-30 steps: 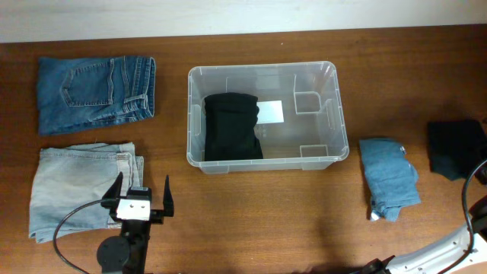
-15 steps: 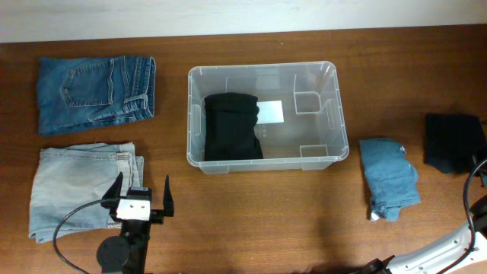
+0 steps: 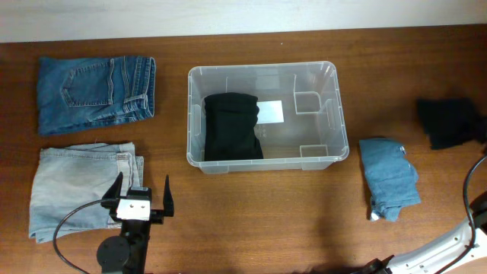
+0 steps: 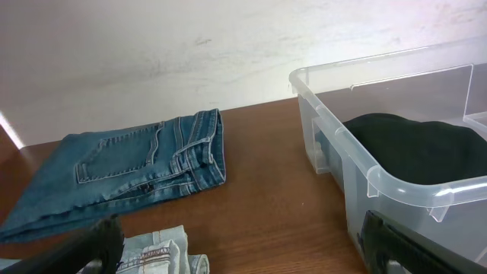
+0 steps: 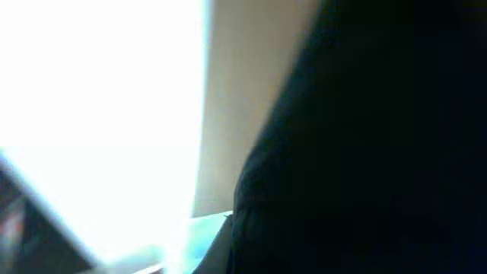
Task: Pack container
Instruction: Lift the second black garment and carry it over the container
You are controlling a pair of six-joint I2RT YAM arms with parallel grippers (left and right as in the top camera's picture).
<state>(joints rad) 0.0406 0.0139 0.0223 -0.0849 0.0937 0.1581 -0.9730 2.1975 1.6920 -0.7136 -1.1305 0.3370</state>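
The clear container (image 3: 262, 70) stands at mid-table, and a folded black garment (image 3: 232, 125) lies in its left half. From the left wrist view, its near rim (image 4: 358, 152) and that black garment (image 4: 418, 144) appear on the right. My left gripper (image 3: 143, 194) hovers open and empty by the light jeans (image 3: 84, 190), front left. A second black garment (image 3: 453, 122) hangs bunched at the right edge. It fills the right wrist view as dark cloth (image 5: 380, 137) and hides my right gripper's fingers, which are shut on it.
Dark blue jeans (image 3: 95, 93) lie folded at the back left. A crumpled blue garment (image 3: 388, 179) lies right of the container. A white wall runs along the table's far edge. The right arm's cable (image 3: 475, 190) loops at the front right.
The black garment at the right edge has bunched up and moved up and to the left. The left arm and everything else but the right arm have stayed still.
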